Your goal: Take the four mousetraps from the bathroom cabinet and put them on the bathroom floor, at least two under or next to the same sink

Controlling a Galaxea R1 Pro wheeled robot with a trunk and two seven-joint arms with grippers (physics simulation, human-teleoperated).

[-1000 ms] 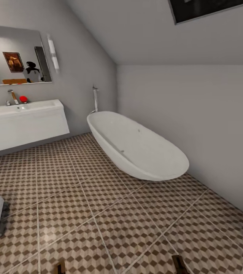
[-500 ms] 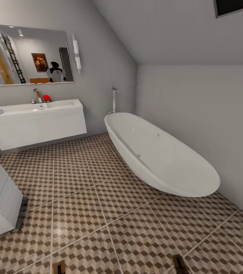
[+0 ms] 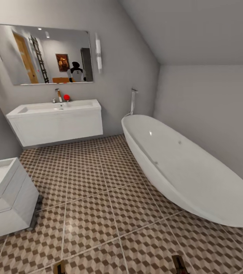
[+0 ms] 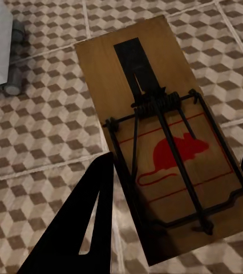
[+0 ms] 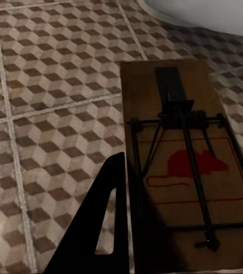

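Patterned tiles of brown, beige and white cubes cover the bathroom floor (image 3: 98,198), with pale grout lines crossing it.

In the left wrist view, the left gripper (image 4: 175,220) has its dark fingers (image 4: 90,222) on either side of a mousetrap (image 4: 161,137), pinching it by its edges above the floor. It is a flat brown wooden board with a black wire spring and bar, a dark metal plate toward its far end and a red mouse printed inside a thin red outline.

In the right wrist view, the right gripper (image 5: 184,222) grips a second mousetrap (image 5: 181,154) the same way, one dark finger (image 5: 101,222) against the board's side and the other just showing at the opposite edge. This board carries the same black wire and red mouse, and hangs over the tiles near the foot of the white bathtub (image 3: 186,171).

Farther out, the long white sink (image 3: 56,121) hangs on the back wall under a mirror (image 3: 41,55), a chrome tap (image 3: 57,95) and a small red object (image 3: 66,97) at its back edge. A white boxy cabinet (image 3: 5,198) stands at the floor's left side, and the bathtub stretches along the right wall.
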